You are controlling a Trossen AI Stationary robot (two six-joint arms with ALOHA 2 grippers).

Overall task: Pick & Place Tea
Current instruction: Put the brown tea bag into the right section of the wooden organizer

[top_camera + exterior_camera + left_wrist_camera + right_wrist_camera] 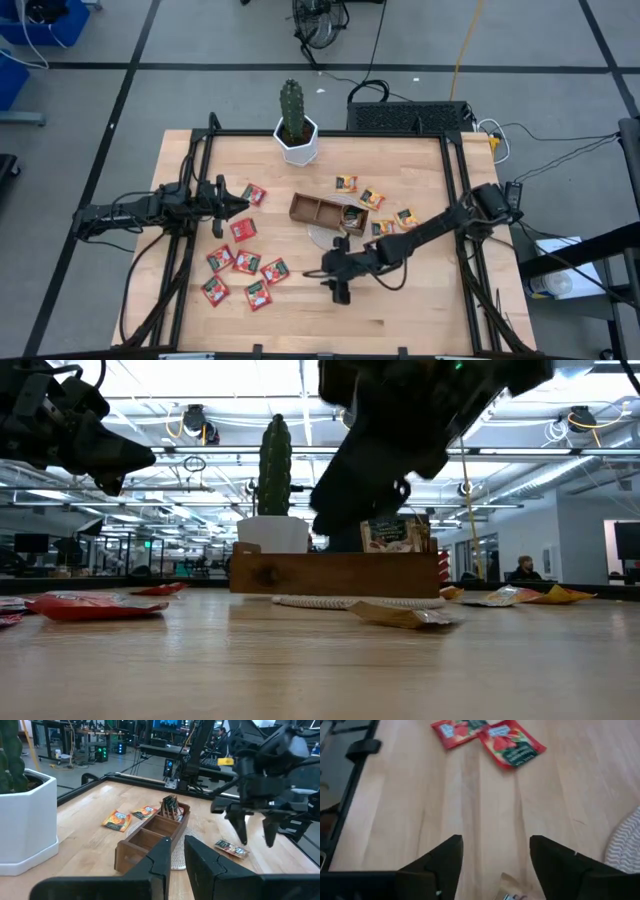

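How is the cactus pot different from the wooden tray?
The cactus pot is white and tall; the wooden tray is brown, low and long. The pot holds a green cactus; the tray has compartments, with tea packets standing in one end. Both sit on the table.

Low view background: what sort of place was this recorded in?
Probably an open robotics lab or workshop: rows of ceiling strip lights, glass-walled bays, a person seated at a desk, and racks of cabled electronics in the left wrist view.
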